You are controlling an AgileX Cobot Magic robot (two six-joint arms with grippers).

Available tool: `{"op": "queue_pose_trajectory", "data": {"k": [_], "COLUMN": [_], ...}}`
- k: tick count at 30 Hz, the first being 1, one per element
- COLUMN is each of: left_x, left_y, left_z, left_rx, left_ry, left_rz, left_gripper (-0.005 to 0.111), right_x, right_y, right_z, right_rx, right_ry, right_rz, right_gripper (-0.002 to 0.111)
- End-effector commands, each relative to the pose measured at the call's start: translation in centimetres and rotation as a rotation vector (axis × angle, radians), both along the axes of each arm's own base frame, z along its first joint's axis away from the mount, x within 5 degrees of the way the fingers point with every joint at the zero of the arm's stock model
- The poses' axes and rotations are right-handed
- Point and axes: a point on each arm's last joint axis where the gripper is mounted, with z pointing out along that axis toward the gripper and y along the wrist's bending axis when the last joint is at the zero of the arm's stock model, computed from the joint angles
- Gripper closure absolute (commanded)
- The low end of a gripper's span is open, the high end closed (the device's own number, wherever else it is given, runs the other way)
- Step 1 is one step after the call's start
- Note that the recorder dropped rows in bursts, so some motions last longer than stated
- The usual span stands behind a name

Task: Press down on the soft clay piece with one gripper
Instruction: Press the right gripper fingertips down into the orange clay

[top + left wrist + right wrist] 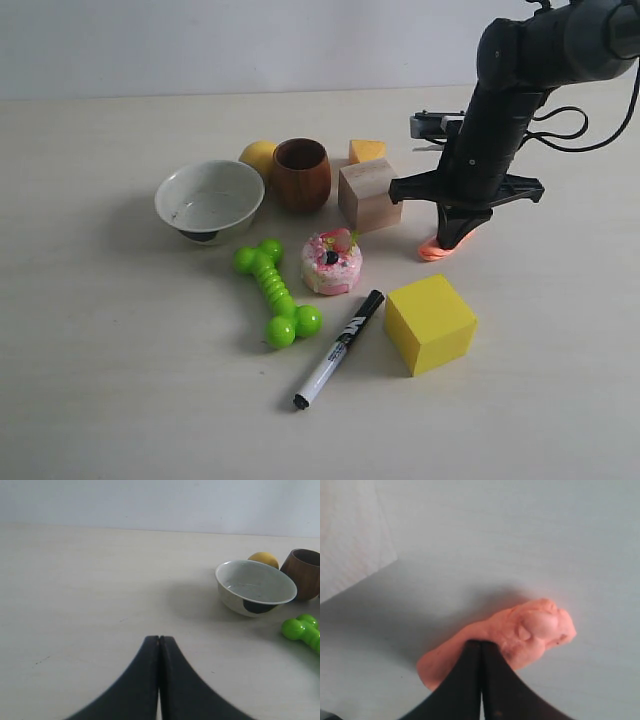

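The soft clay piece (520, 635) is a small salmon-orange lumpy blob lying on the table; in the exterior view only its edge (432, 251) shows under the right arm. My right gripper (481, 642) is shut, its joined black fingertips resting on top of the clay near its middle, nothing held between them. From outside, the right gripper (452, 240) points straight down onto the clay, right of the wooden cube (368, 195). My left gripper (159, 639) is shut and empty above bare table, out of the exterior view.
A yellow cube (430, 323) stands in front of the clay. A pink-white cake toy (332, 262), black marker (338, 349), green bone toy (276, 291), white bowl (210, 199), wooden cup (301, 173), yellow ball (259, 156) and orange wedge (366, 150) lie to the left.
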Motion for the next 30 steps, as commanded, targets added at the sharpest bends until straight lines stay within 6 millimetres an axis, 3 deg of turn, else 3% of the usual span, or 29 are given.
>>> {"op": "queue_pose_trajectory", "data": {"k": [1,22,30], "left_x": [0.0,0.0,0.0], "left_y": [0.0,0.0,0.0], "left_z": [0.2,0.2,0.2], "left_rx": [-0.003,-0.003,-0.003], "left_ry": [-0.019,-0.019,-0.019], "left_rz": [0.004,0.004,0.004], "left_gripper": [0.107,0.107,0.107], "right_x": [-1.7,-1.8,-1.3], "right_y": [-1.0,-0.9,-0.7], "right_z": [-7.2,-7.5,-5.9], "right_rx": [-0.09,-0.081,-0.061], "right_ry": [0.128,0.136,0.083], "right_rz": [0.039,0.039,0.049], "right_gripper": [0.108,0.108,0.108]}}
